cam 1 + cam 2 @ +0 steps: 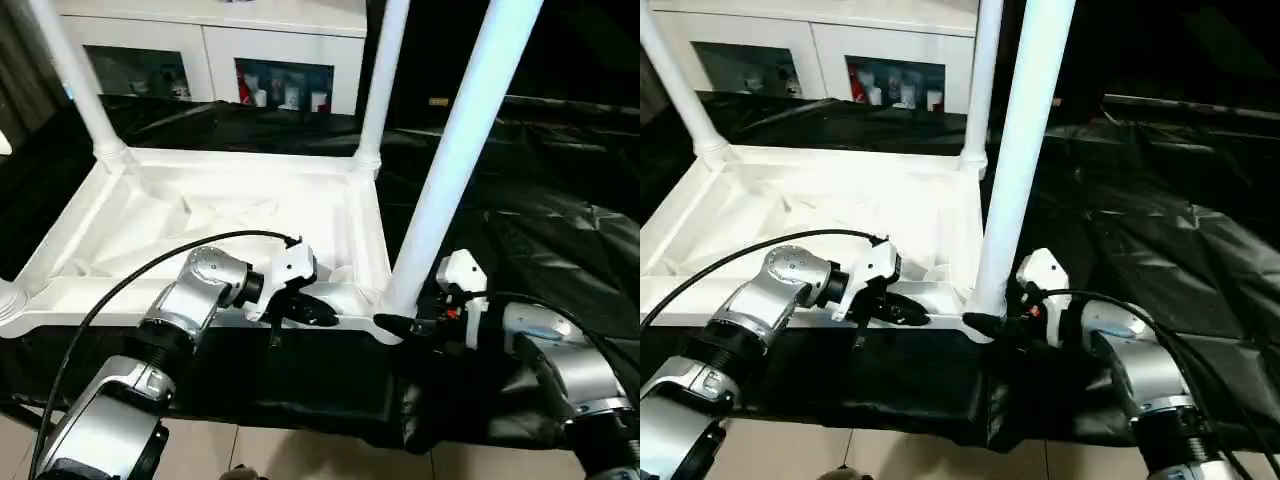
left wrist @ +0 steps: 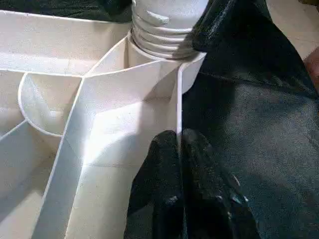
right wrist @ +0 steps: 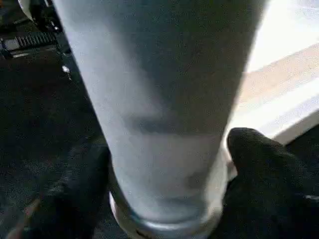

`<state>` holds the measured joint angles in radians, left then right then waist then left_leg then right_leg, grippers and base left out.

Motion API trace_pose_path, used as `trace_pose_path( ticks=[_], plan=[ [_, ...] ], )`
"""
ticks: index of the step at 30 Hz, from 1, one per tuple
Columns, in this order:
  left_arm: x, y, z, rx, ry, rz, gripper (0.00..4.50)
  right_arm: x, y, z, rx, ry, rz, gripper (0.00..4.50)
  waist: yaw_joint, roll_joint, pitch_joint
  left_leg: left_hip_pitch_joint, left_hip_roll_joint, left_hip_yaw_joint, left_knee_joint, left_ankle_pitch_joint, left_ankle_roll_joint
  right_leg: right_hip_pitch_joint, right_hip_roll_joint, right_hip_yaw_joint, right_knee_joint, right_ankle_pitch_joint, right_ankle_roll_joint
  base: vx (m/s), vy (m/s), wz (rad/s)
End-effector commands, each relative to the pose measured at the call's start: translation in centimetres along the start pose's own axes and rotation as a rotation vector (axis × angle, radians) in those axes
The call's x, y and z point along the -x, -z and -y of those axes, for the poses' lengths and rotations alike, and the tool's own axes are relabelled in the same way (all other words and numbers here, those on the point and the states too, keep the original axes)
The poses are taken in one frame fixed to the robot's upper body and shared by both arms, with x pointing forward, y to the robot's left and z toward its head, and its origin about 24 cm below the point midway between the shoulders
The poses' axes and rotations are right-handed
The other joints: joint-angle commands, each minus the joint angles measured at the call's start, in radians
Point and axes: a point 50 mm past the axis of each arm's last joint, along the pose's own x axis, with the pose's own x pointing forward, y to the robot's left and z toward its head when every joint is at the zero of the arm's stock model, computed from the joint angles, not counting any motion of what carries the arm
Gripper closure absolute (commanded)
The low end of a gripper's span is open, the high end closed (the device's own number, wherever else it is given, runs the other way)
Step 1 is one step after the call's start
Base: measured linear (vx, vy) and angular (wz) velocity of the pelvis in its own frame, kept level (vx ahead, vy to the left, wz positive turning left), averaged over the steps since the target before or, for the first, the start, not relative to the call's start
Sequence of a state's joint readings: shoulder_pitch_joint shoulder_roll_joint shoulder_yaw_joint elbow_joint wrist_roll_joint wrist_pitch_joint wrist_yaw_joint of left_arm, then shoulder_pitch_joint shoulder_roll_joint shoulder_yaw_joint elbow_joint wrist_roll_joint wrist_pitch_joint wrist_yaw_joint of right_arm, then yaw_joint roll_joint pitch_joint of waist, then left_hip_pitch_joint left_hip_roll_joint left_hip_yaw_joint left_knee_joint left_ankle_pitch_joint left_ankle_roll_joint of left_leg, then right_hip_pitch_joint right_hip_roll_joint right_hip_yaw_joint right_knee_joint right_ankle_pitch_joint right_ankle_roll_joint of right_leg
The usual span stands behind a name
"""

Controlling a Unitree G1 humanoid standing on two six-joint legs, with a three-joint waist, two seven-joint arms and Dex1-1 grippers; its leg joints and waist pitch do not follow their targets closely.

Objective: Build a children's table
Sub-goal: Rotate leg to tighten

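— Silver forearms come first, nearest the lens. What is the left one doing?

— Its left gripper (image 1: 318, 314), two black fingers, has its jaws pressed together on the thin near rim wall of the white plastic rectangular tabletop (image 1: 225, 215) — the wrist view shows one finger (image 2: 158, 164) on each side of that wall.

— And the tabletop itself?

— It lies upside down on a desk draped in crinkled black sheeting (image 1: 560, 230), ribbed underside facing up. Three long white tubular legs stand in its round corner sockets: the far-left leg (image 1: 80, 85), the far-right leg (image 1: 383, 75), and the near-right leg (image 1: 462, 150), which leans a little to the right.

— The right arm?

— The right gripper (image 1: 398, 326) sits at the foot of that near-right leg, just above the socket. Its jaws are spread wide, one black finger (image 3: 269, 174) on either side of the tube; I cannot tell whether they press on it or only flank it.

— Anything behind?

— A white cabinet with glass doors (image 1: 215, 55) beyond the desk's far edge.
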<state>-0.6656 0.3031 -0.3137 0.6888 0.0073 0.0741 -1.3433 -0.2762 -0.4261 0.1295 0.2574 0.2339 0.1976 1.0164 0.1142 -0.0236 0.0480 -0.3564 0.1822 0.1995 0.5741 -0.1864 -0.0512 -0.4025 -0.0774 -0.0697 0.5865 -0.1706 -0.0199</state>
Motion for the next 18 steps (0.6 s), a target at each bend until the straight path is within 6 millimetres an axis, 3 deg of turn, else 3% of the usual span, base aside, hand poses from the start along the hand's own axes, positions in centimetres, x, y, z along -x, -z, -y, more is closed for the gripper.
trace_pose_path(
  ticks=[1,8,12,16,18],
  plan=[
    [-0.8,-1.0,0.5,-0.015,0.066,0.076,4.5,-0.1,-0.2,0.2,-0.014,-0.008,0.0,1.12,-0.003,-0.007,-0.06,0.009,0.056,-0.022,-0.059,-0.171,0.059,0.051,-0.078,0.048,-0.063,-0.225,-0.202,0.0,0.0,0.0],
    [-0.7,-1.0,0.6,-0.008,0.067,0.069,4.5,-0.1,0.1,0.2,-0.021,-0.01,-0.015,1.68,-0.002,-0.004,-0.062,0.008,0.055,-0.022,-0.057,-0.154,0.061,0.054,-0.077,0.048,-0.058,-0.188,-0.211,0.0,0.0,0.0],
    [-0.7,-0.9,0.5,-0.007,0.055,0.068,4.5,-0.1,0.2,0.3,-0.02,0.006,-0.02,1.74,-0.002,-0.006,-0.063,0.008,0.054,-0.022,-0.056,-0.148,0.064,0.055,-0.077,0.048,-0.057,-0.181,-0.213,0.0,0.0,0.0],
    [-1.8,-1.2,-0.8,0.007,-0.143,0.069,4.5,-0.8,1.8,1.4,-0.077,0.225,-0.044,1.76,-0.009,-0.008,-0.061,0.008,0.052,-0.023,-0.057,-0.164,0.05,0.05,-0.079,0.048,-0.062,-0.217,-0.207,0.0,0.0,0.0],
    [-2.7,-1.7,-1.5,0.037,-0.23,0.069,4.5,-1.6,2.5,2.0,-0.141,0.384,-0.039,1.76,-0.017,-0.01,-0.057,0.01,0.048,-0.024,-0.058,-0.203,0.026,0.047,-0.08,0.047,-0.074,-0.319,-0.183,0.0,0.0,0.0]
  ],
)
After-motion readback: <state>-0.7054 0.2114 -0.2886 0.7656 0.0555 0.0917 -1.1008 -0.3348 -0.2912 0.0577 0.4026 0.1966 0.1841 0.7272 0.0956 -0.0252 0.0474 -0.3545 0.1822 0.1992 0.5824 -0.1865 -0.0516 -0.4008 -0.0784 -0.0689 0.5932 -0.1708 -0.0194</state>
